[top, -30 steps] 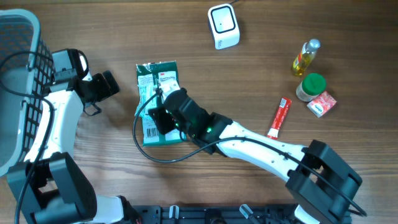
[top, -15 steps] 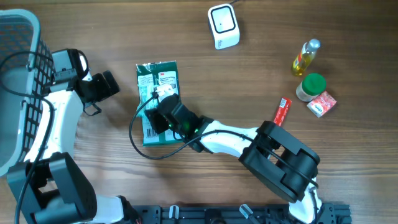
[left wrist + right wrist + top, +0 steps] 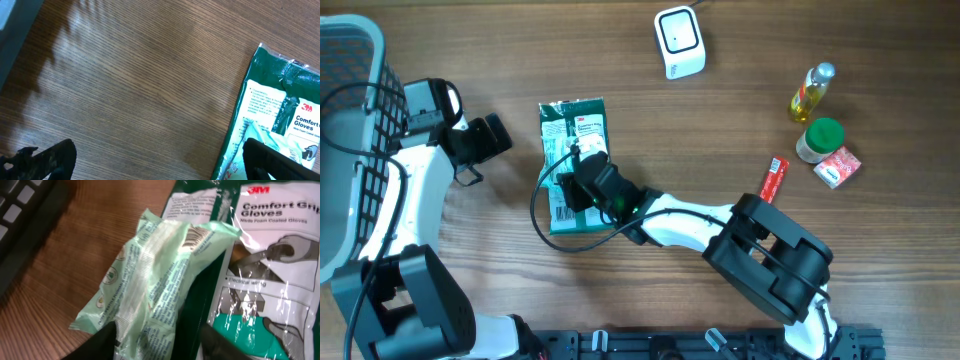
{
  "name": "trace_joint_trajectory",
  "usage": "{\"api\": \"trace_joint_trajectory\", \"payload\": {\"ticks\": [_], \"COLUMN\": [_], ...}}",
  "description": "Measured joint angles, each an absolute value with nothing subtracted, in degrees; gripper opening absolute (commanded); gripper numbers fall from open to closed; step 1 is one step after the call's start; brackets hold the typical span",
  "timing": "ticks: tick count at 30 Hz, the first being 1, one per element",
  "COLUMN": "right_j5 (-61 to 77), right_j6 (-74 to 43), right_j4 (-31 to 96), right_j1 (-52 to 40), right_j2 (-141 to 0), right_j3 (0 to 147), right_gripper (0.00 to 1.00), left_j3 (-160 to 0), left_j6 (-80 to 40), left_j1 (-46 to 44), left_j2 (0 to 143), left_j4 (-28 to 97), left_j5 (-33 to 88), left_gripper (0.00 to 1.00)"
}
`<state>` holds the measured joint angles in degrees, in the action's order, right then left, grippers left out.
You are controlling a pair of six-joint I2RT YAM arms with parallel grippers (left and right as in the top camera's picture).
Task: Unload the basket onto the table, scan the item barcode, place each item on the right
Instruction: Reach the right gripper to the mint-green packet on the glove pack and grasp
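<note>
A light green packet lies crumpled across a dark green pack of gloves on the wooden table. My right gripper hovers over both, jaws open. Its left finger rests against the packet and its right finger stands apart over the gloves pack. In the overhead view the right gripper covers the lower half of the gloves pack, and the packet peeks out above it. A white scanner sits at the far edge. My left gripper stays open left of the pack, empty.
A grey wire basket stands at the far left. At the right are an oil bottle, a green-lidded jar, a small red box and a red tube.
The right gripper's jaws have spread wider around the light green packet, and the right arm has swung a little to the left. The left arm has not moved.
</note>
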<state>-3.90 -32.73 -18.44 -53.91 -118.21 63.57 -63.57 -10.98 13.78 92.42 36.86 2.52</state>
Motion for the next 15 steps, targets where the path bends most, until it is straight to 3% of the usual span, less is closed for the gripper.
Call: {"api": "trace_joint_trajectory", "payload": {"ticks": [3,6,7,10,15], "right_j5": [-3.2,-2.8,-2.6,-1.8,3.4], "right_j6": [-33.2,-33.2,-33.1,-31.6,-13.7], "right_j4": [-18.5,-18.6,-19.0,-18.9,-6.4], "right_j1": [-53.9,-53.9,-53.9,-53.7,-52.3], "right_j2": [-119.3,-119.7,-119.7,-119.7,-110.4], "right_j3": [63.6,63.6,63.6,63.6,63.5], "right_gripper": [0.44,0.1,0.04,0.04,0.04], "left_j3": [-63.6,-63.6,-63.6,-63.6,-63.6], "left_j6": [-11.0,-11.0,-11.0,-11.0,-11.0], "left_j1": [13.8,13.8,13.8,13.8,13.8], "left_j2": [92.4,92.4,92.4,92.4,92.4], "left_j4": [36.9,36.9,36.9,36.9,36.9], "left_j5": [2.5,2.5,2.5,2.5,2.5], "left_gripper": [1.0,1.0,1.0,1.0,1.0]}}
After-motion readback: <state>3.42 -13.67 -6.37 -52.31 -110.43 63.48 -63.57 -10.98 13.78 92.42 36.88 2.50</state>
